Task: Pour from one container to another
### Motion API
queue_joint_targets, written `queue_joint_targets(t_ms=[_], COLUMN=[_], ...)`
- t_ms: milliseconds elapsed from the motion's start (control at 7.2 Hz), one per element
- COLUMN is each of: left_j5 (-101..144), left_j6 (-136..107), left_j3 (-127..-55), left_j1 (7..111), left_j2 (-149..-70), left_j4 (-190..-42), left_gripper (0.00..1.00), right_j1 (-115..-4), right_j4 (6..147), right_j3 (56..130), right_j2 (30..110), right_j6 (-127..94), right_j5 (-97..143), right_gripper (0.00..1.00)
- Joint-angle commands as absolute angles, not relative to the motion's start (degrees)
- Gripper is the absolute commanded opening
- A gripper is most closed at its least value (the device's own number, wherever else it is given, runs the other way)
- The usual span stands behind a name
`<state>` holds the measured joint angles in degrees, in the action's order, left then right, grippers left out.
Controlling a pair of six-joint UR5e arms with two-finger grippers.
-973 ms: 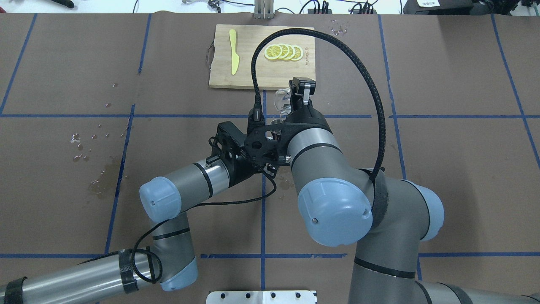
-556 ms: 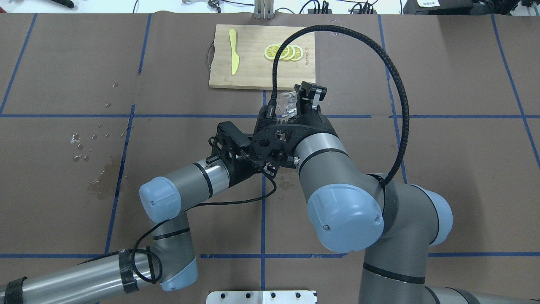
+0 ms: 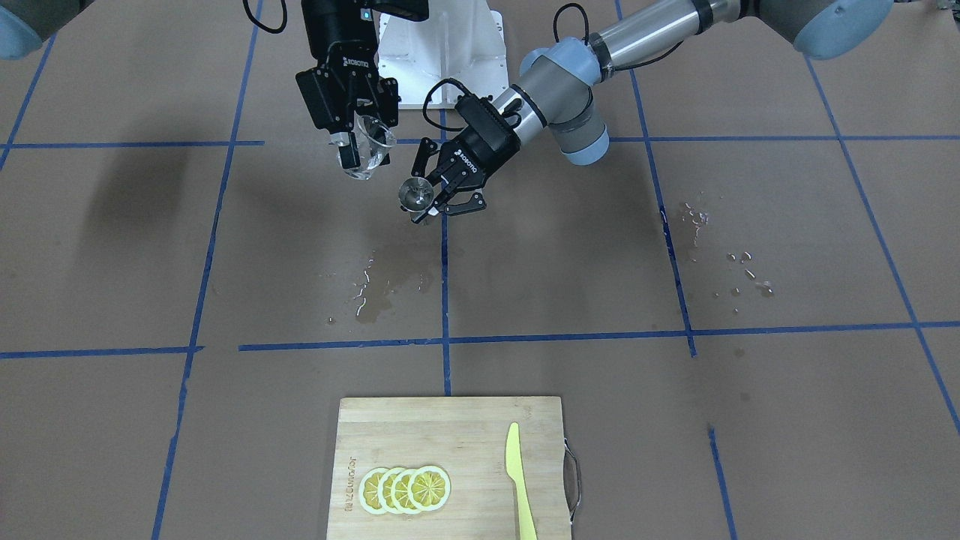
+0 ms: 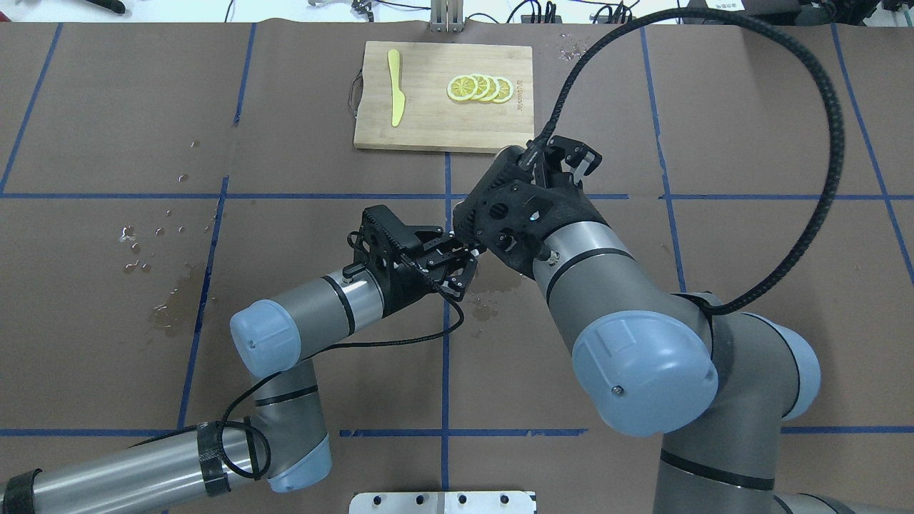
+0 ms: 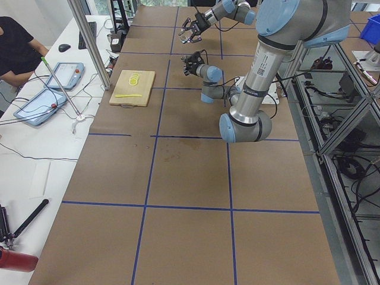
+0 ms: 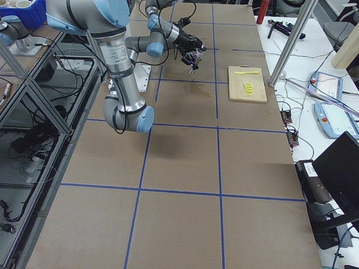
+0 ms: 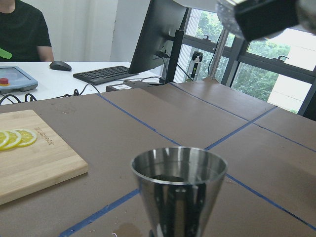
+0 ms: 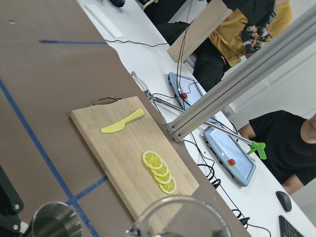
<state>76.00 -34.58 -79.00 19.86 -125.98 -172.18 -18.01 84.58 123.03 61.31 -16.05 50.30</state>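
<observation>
Right gripper (image 3: 358, 154): pinching a clear glass cup (image 3: 373, 144), tilted and held in the air, well apart from the cutting board (image 3: 465, 431) on the robot-base side. Left gripper (image 3: 432, 197): clamped on a steel cup (image 3: 415, 193), mouth up, just beside and below the glass. Board carries lemon slices (image 3: 405, 489) and a yellow knife (image 3: 517, 480). Wet patches (image 3: 382, 281) lie between board and cups.
</observation>
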Motion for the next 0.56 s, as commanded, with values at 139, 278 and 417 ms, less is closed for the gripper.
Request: queue_joint_targets(t_ms=[139, 278, 417], left_j5=[73.5, 72.1, 71.3], left_j6=[-35.2, -35.4, -35.4], left_j3=[-79.7, -82.8, -83.0], left_j1=[20.1, 19.9, 20.2], left_j2=[-125.3, -122.3, -121.9], left_j4=[-174.6, -174.8, -175.0], left_gripper=[0.00, 0.00, 0.00], right_j1=[-19.3, -20.8, -21.5], right_j4=[80.7, 80.5, 80.5], right_j3=[125.2, 125.3, 125.3], right_j2=[66.2, 67.7, 68.1], right_j6=[-40.6, -44.8, -47.6], right_j5=[49.7, 49.5, 49.4], right_gripper=[0.00, 0.00, 0.00])
